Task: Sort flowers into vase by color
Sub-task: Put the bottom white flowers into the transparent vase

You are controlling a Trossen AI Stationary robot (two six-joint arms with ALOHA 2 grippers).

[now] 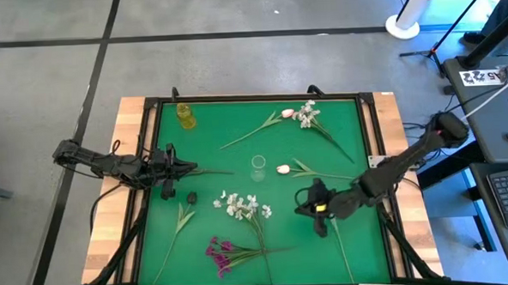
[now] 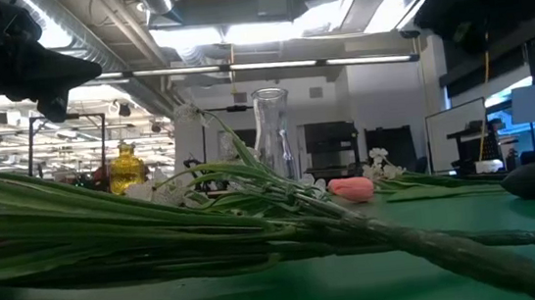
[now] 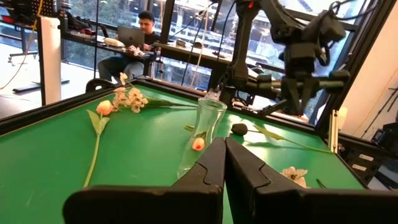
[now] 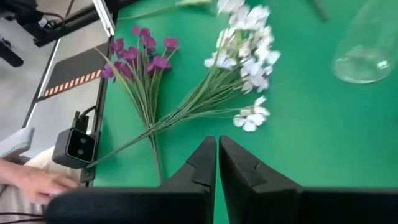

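So the flowers are all still lying flat on the green tabletop [image 1: 361,241], none in a vase yet. The white spray [image 1: 244,205] sits near the middle, its stem running down toward the front edge, where it crosses the stems of the magenta bunch [image 1: 218,251]. A pink bud [image 1: 283,169] lies just right of the clear vase [image 1: 258,166], which stands upright dead centre and looks empty. Another pink-and-white pair [image 1: 303,115] lies toward the back, and a yellow vase [image 1: 185,115] stands in the back-left corner.

The right gripper [image 1: 319,210] hovers to the right of the white spray, fingers pressed together and holding nothing. In its wrist view the white blossoms [image 4: 245,59] and the magenta ones [image 4: 138,55] both lie ahead of the fingertips, with the stems fanning back toward them and crossing just in front. So the long axis runs roughly in line with the fingers' reach, not across it.

The left gripper [image 1: 171,168] sits over the left edge, fingers shut too and empty, pointing at the clear vase.

The right arm is clearly nearer the white and magenta stems. It'd probably need to spread its fingers and turn across a stem, away from that crossing, so it doesn't grab both colours.
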